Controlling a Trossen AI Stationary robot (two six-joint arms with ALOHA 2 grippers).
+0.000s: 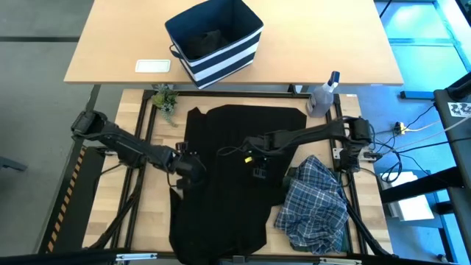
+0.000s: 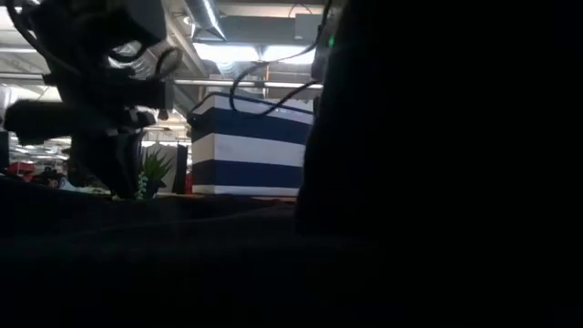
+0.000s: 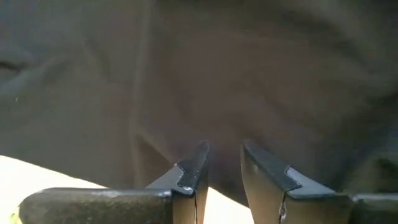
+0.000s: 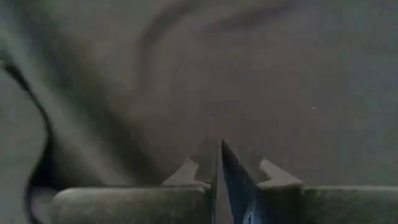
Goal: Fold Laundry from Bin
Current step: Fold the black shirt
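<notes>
One black garment [image 1: 221, 184], spread flat across the middle of the slatted work table [image 1: 151, 202], reaching to its near edge. Left gripper [image 1: 193, 168] at the garment's left edge, fingers [image 3: 193, 168] part open over the cloth. Right gripper [image 1: 254, 156] on the garment's centre, fingers [image 4: 231, 163] pressed together on the fabric. Plaid shirt [image 1: 315, 206] crumpled at near right. Striped bin [image 1: 215, 41] on the far table, dark cloth inside. Spray bottle [image 1: 322, 96] far right.
</notes>
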